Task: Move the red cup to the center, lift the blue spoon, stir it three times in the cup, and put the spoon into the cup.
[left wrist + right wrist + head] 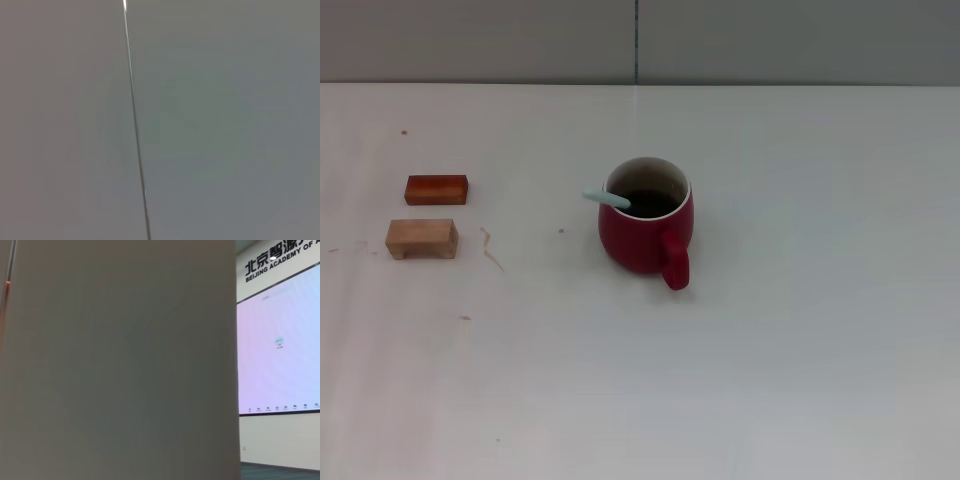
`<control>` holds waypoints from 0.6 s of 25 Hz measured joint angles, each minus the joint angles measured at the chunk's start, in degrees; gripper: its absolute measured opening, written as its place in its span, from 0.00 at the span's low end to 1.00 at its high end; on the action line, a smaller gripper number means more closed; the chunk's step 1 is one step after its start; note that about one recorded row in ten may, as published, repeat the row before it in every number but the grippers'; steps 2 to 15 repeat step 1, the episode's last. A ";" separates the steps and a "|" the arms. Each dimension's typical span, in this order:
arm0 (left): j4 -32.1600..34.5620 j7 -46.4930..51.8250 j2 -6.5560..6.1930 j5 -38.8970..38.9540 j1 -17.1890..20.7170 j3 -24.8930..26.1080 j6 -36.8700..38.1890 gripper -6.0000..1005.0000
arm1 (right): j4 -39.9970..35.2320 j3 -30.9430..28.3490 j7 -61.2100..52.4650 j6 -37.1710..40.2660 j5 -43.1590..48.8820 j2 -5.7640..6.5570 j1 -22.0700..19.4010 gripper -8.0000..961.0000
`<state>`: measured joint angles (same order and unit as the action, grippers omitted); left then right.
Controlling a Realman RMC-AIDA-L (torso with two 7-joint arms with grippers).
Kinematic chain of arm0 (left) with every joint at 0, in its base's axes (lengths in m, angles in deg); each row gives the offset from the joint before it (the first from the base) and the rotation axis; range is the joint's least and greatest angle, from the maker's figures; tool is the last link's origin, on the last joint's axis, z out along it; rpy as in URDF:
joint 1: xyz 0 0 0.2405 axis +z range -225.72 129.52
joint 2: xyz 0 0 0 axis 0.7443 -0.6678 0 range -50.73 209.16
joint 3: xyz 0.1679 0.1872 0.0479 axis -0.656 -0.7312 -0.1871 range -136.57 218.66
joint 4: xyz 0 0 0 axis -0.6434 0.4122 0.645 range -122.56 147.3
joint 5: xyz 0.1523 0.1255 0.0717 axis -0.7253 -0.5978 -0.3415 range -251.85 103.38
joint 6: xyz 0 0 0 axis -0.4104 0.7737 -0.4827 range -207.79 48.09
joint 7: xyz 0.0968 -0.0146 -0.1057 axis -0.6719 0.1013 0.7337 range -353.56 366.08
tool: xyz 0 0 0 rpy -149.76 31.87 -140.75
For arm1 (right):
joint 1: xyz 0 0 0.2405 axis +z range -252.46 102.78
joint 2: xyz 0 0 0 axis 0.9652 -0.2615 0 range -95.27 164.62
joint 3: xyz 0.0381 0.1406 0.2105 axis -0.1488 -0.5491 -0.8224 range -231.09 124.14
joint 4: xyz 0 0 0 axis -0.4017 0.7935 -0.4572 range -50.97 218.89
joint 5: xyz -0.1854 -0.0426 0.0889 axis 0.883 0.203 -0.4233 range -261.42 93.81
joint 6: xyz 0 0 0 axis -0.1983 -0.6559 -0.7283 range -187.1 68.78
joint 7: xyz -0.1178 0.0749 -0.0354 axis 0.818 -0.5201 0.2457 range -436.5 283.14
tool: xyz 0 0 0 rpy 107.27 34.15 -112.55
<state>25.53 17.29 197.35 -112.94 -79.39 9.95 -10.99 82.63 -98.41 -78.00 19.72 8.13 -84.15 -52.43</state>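
Note:
The red cup [646, 228] stands upright near the middle of the white table [800, 350], its thick handle turned toward me. The blue spoon [606, 198] rests inside the cup, its pale blue handle leaning over the rim on the cup's left side; its bowl is hidden in the dark inside. Neither gripper shows in the head view. The left wrist view holds only a grey panel with a thin seam, and the right wrist view shows a grey panel and a room wall with a large screen.
Two small blocks lie at the left of the table: a reddish-brown block [436, 189] and, nearer to me, a pale wooden block [421, 238]. A grey wall [770, 40] runs along the table's far edge.

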 joint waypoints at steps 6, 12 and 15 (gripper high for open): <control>-0.65 -0.96 0.03 -0.02 0.10 -0.14 -2.41 0.28 | 0.00 -0.47 0.00 0.28 0.00 0.00 -0.13 0.70; -0.65 -0.96 0.03 -0.02 0.10 -0.14 -2.41 0.28 | 0.00 -0.47 0.00 0.28 0.00 0.00 -0.13 0.70; -0.65 -0.96 0.03 -0.02 0.10 -0.14 -2.41 0.28 | 0.00 -0.47 0.00 0.28 0.00 0.00 -0.13 0.70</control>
